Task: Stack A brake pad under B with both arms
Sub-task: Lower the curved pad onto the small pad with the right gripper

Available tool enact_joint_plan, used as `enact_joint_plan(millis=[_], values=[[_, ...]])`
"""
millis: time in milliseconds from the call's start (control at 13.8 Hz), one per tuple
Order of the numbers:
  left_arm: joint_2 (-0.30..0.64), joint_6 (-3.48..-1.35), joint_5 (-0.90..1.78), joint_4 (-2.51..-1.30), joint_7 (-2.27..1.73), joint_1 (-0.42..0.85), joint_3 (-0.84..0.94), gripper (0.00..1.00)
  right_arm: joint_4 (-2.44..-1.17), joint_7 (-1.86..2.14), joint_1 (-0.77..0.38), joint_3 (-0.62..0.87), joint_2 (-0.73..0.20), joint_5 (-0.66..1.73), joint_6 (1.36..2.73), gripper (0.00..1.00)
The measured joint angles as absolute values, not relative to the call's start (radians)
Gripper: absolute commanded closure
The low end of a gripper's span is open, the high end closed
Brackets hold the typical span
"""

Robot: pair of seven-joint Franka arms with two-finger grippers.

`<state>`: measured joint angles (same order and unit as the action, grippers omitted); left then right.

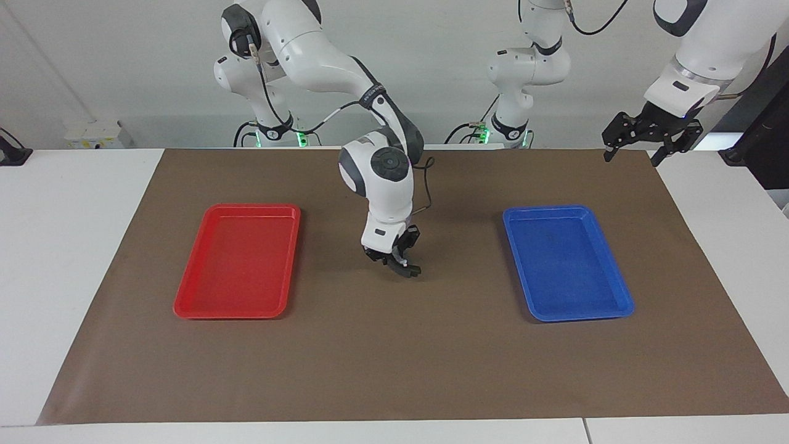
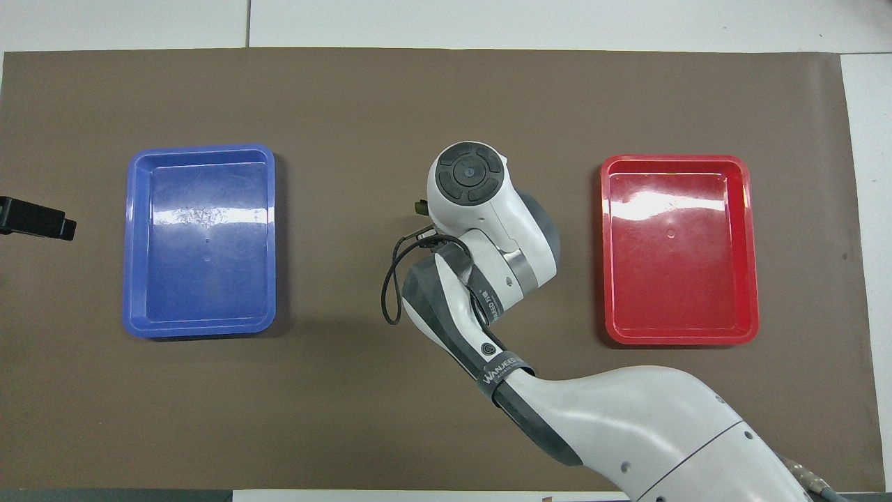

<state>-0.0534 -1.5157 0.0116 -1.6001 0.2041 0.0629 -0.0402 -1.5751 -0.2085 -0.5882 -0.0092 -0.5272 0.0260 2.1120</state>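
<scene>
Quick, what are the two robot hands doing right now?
Left gripper: open, holding nothing, up over the table edge.
Right gripper: low over the brown mat; partly closed, holding a small dark piece.

from overhead the right gripper (image 1: pixel 396 264) is hidden under its own wrist; whatever sits between its fingers is too small to tell; the left gripper (image 2: pixel 38 219) is cut off by the edge.

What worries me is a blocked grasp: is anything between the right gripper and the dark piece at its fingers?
Nothing visible: the right gripper is closed on the dark piece over the mat. The left gripper waits raised over the mat's edge.
</scene>
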Motion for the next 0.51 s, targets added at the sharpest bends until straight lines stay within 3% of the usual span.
enact_joint_plan(millis=[508], values=[[-0.053,-1.501,0.013,-1.625,0.205,0.063,-0.036,0.00,-1.623,-0.225,-0.605,-0.009,-0.551,0.023,2.171,1.00]])
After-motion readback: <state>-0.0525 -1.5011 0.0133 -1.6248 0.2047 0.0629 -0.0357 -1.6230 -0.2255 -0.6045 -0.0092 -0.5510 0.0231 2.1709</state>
